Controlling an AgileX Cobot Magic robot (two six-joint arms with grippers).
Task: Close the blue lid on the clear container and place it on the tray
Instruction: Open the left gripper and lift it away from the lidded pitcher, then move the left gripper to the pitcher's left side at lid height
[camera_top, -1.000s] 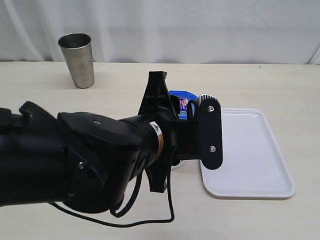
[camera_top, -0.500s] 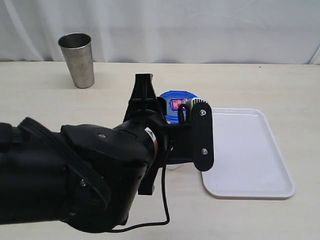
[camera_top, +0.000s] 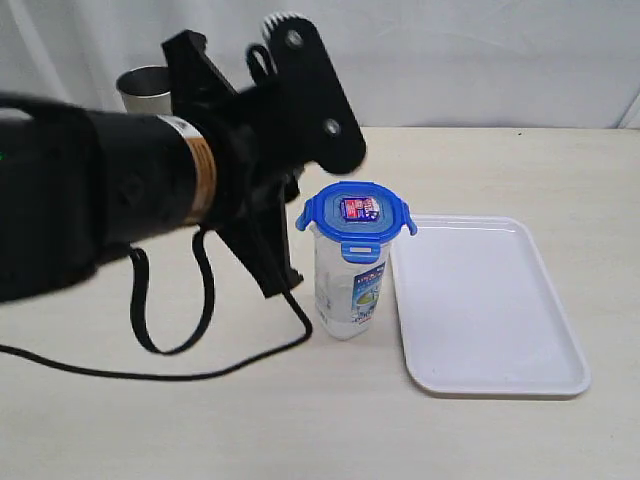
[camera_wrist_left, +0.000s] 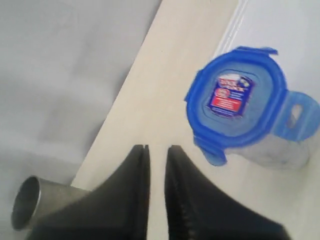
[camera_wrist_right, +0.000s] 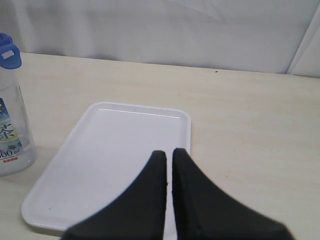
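Blue lid (camera_top: 357, 212) sits just beyond the left tool (camera_wrist_left: 156, 147), whose jaws are drawn nearly together, grasping nothing; the lid rests atop the clear container (camera_top: 350, 290), upright on the worktop (camera_top: 500, 160) just beside the tray (camera_top: 490, 300); right tool (camera_wrist_right: 169, 151) clenched, empty, in front of the tray.

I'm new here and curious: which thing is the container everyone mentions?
Find the flat white rectangular plastic tray on the table. Just beside its long edge stands a tall, narrow clear plastic canister with a printed label. Unlike the steel cup farther back, it wears a bright blue snap-flap lid.
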